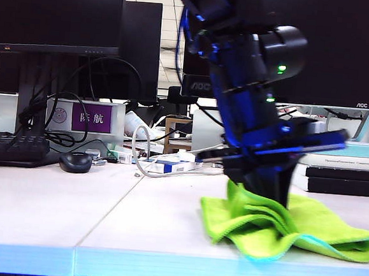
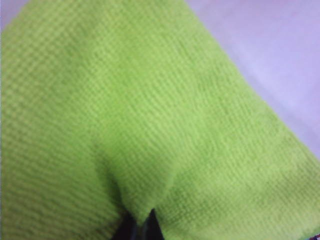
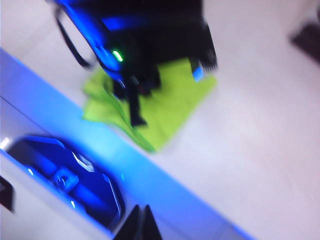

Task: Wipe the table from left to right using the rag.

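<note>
**One rag pinned under the left gripper, right of the seam**

One neon yellow-green rag [image 1: 280, 225] lies crumpled on the table [image 1: 50, 217], right of the thin seam between the two panels and close to the pale front edge. Its folds bunch upward in the middle, and a thin teal-blue edge runs along its near corner. The left gripper [image 1: 267, 186] stands on top of that bunched middle, reaching down from a dark arm that crosses to the right half of the exterior view. In the left wrist view the cloth fills nearly the whole picture, gathered into a crease right at the dark fingertips [image 2: 142, 227], which are pressed together on the fabric.

The right gripper [image 3: 141, 225] hangs off the front of the table, looking back at the rag and the left arm from above; only its dark tips show at the picture's edge and they appear drawn together, though blur hides the detail.

Behind the rag, a keyboard [image 1: 11, 148] and a mouse [image 1: 75, 162] sit on the far left of the table, with monitors [image 1: 54, 12] and loose cables [image 1: 145, 154] beyond.
</note>
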Tool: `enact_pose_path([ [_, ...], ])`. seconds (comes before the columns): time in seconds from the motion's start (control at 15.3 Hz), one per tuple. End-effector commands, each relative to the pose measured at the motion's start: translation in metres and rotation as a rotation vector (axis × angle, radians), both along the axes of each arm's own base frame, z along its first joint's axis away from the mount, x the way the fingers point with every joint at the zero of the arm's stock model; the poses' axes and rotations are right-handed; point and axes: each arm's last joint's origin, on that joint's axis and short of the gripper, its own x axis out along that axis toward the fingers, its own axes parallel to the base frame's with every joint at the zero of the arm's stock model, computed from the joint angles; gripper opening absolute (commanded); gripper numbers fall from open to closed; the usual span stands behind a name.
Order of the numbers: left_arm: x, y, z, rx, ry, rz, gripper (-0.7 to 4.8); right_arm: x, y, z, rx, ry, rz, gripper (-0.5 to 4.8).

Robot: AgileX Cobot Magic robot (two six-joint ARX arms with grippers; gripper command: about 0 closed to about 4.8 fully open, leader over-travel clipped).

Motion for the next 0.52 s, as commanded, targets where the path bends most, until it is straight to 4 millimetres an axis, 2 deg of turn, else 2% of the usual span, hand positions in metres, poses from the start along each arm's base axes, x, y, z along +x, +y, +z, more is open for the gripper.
enact_pose_path([
  [0.07, -0.007, -0.011, -0.011, 0.012, 0.020, -0.026, -0.06, -0.001, -0.011, 0.001, 0.019, 0.007, -0.106, -0.01],
  [0.39, -0.012, -0.021, -0.017, -0.027, 0.030, -0.034, -0.06, -0.001, -0.026, 0.003, 0.053, -0.009, -0.249, -0.01],
  [0.52, -0.012, -0.023, -0.018, -0.036, 0.027, -0.032, -0.06, -0.001, -0.026, 0.004, 0.055, -0.008, -0.256, -0.01],
])
